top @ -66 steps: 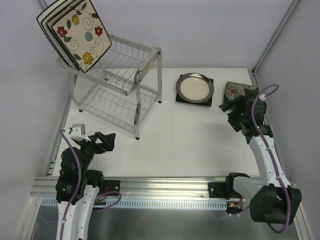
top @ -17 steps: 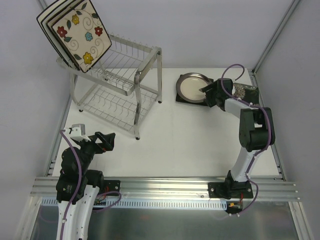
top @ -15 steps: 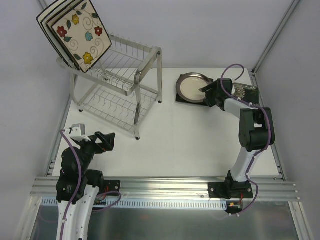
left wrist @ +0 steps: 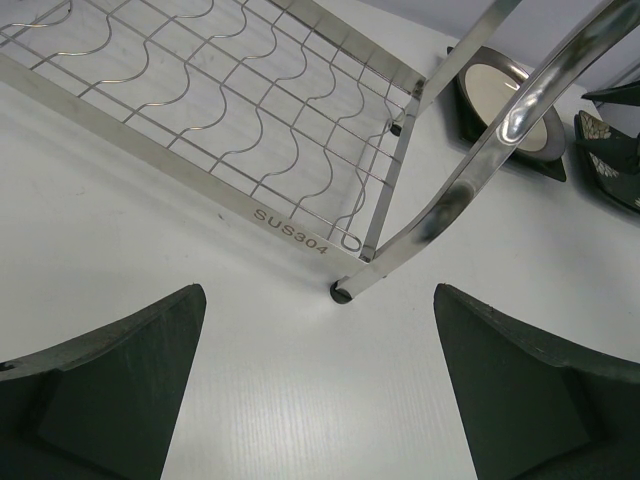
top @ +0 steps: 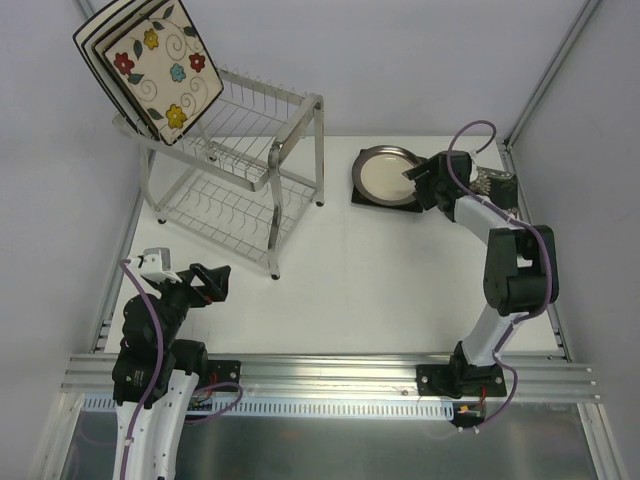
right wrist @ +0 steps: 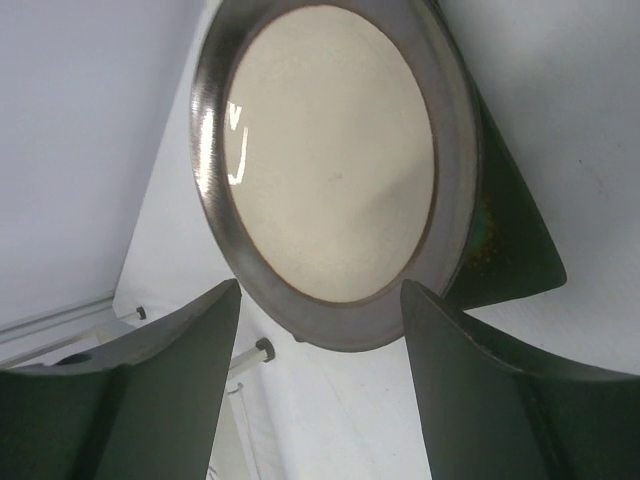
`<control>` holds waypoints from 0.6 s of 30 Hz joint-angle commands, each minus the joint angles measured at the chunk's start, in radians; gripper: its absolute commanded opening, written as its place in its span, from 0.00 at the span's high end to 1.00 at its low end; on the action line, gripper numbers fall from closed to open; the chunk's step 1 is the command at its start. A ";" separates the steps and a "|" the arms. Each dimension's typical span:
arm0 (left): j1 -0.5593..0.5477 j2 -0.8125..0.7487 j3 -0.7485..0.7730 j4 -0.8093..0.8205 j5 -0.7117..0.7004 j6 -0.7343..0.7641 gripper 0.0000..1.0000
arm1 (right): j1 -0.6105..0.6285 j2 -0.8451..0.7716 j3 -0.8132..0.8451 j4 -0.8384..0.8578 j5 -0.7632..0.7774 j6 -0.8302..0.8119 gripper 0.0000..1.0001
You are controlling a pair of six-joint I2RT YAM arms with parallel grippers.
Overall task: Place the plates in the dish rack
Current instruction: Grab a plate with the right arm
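Observation:
The dish rack (top: 245, 165) stands at the back left. Three square plates lean on its top tier, the cream flowered one (top: 163, 68) in front. A round cream, grey-rimmed plate (top: 385, 172) lies on a dark square plate (top: 372, 199) at the back centre. My right gripper (top: 417, 180) is open at the round plate's right rim. In the right wrist view that rim (right wrist: 340, 325) lies just beyond and between the fingertips, nothing gripped. A dark plate with white blooms (top: 497, 182) is partly hidden behind the right arm. My left gripper (top: 215, 283) hangs open near the rack's front leg (left wrist: 343, 292).
White walls close in at the back and both sides. A metal rail (top: 330, 372) runs along the near edge by the arm bases. The rack's lower wire shelf (left wrist: 250, 110) and its curved tube (left wrist: 520, 110) fill the left wrist view.
The right arm swung left from the bloomed plate to the round plate's right rim, then edged slightly further back. The left arm has not moved.

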 commanded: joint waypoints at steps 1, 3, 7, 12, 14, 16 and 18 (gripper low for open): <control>0.005 -0.111 -0.001 0.012 -0.014 -0.014 0.01 | 0.003 -0.095 -0.005 -0.013 0.048 -0.026 0.31; 0.005 -0.112 -0.001 0.011 -0.013 -0.014 0.01 | 0.003 -0.099 -0.004 -0.039 0.048 -0.021 0.31; 0.005 -0.113 -0.001 0.011 -0.013 -0.014 0.01 | 0.003 -0.107 -0.022 -0.073 0.073 -0.001 0.30; 0.005 -0.113 -0.001 0.012 -0.011 -0.014 0.01 | 0.000 -0.098 -0.050 -0.091 0.091 0.023 0.30; 0.005 -0.113 -0.001 0.011 -0.011 -0.014 0.01 | -0.001 -0.090 -0.056 -0.081 0.085 0.019 0.30; 0.005 -0.111 -0.001 0.011 -0.013 -0.014 0.01 | -0.005 -0.069 -0.057 -0.061 0.064 0.020 0.30; 0.005 -0.108 -0.003 0.011 -0.010 -0.014 0.01 | -0.009 -0.050 -0.062 -0.019 0.048 0.026 0.31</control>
